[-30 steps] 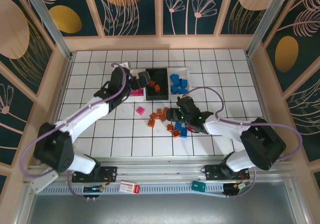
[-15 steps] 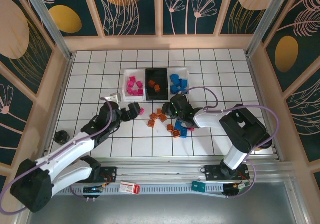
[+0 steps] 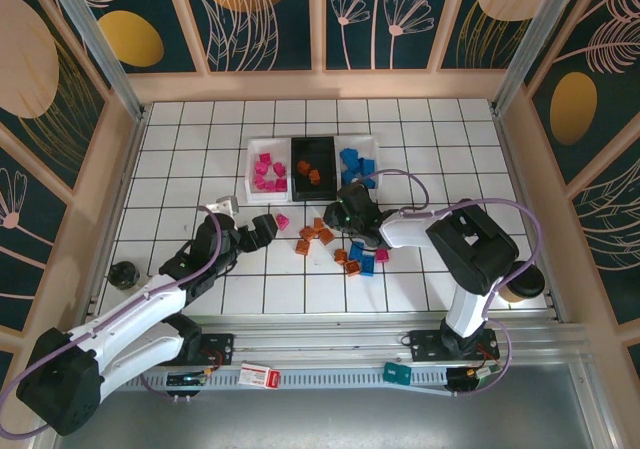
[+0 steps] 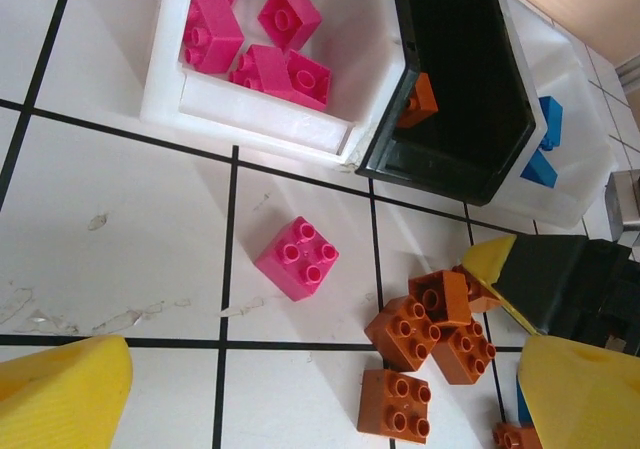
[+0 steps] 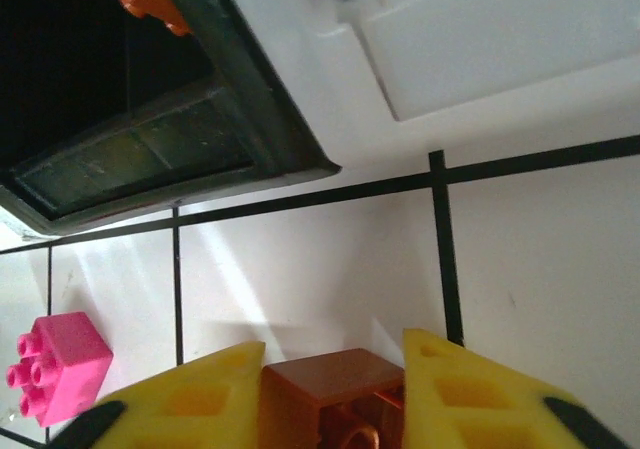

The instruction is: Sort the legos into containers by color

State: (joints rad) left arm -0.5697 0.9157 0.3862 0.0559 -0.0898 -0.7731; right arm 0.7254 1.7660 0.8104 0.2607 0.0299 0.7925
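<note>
We count three containers in a row toward 12 o'clock on the tiled table (image 3: 180, 169). The left white tray (image 3: 270, 197) has about six pink bricks (image 3: 270, 174). The black tray (image 3: 315, 149) has two orange bricks (image 3: 308, 171). The right white tray (image 3: 372, 142) has blue bricks (image 3: 355, 167) packed too tightly for a sure count. At 6 o'clock of the trays lie the loose legos: two loose pink bricks (image 3: 282, 222), roughly six loose orange bricks (image 3: 310, 237) and two loose blue bricks (image 3: 362, 259).

From above we can place both arms, but we cannot read their fingers. The left gripper (image 3: 262, 231) sits at 9 o'clock of the pile. The right gripper (image 3: 338, 215) is at the pile's 12 o'clock edge, just beside the black tray.

The wrist cameras tell us more. In the left wrist view the left gripper's yellow fingers (image 4: 70, 394) stand spread wide in the bottom corners. One of the loose pink bricks (image 4: 297, 257) lies at 12 o'clock between them, and four loose orange bricks (image 4: 400, 331) cluster at its 4 o'clock. The right gripper's yellow tip touches that cluster.

In the right wrist view the right gripper's fingers (image 5: 190, 404) pinch the held orange brick (image 5: 330, 389), which fills the gap between them. It sits near the black tray's corner, with a loose pink brick at 9 o'clock of it.
</note>
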